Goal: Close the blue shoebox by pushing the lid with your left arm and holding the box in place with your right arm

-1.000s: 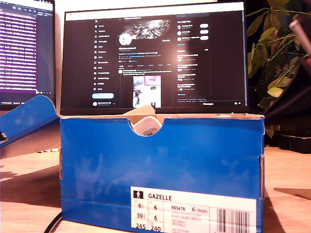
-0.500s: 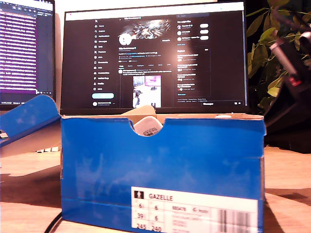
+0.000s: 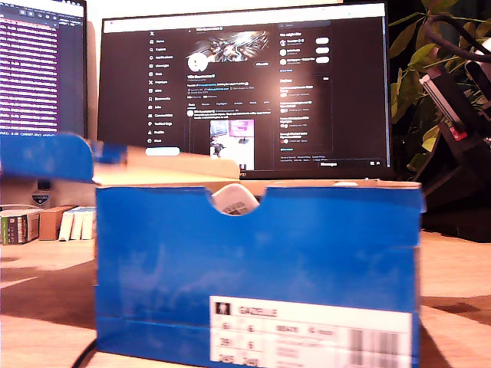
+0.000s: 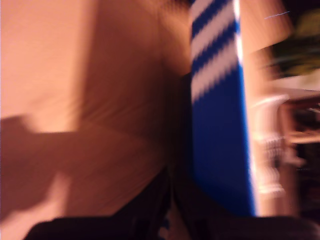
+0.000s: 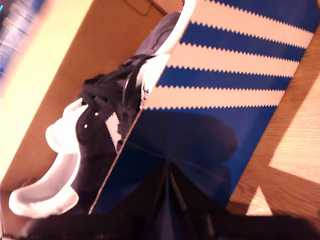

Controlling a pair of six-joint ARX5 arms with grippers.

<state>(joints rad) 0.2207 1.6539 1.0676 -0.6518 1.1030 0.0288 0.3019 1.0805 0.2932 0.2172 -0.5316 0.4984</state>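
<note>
Jaws first: on my first gripper they show only as a dark blur low against the lid, and I cannot tell how far apart they stand. On my second gripper the dark fingers lie almost together, pressed flat to the striped blue side wall, clamping nothing that I can see.

Sweeping the exterior view from its left: a screen of purple text, small books or cartons on the table behind, and the blue lid lifted to about level, its brown underside reaching over the near corner of the box. Centre frame is the blue shoebox, short labelled end facing the camera, so its long axis runs away toward the big dark monitor. A white shoe toe peeks through the notch in the front wall; the second wrist view looks down on a dark shoe with white sole lying lengthwise inside. Over at the exterior view's right, an arm angles down before a leafy plant. The table is pale wood.
</note>
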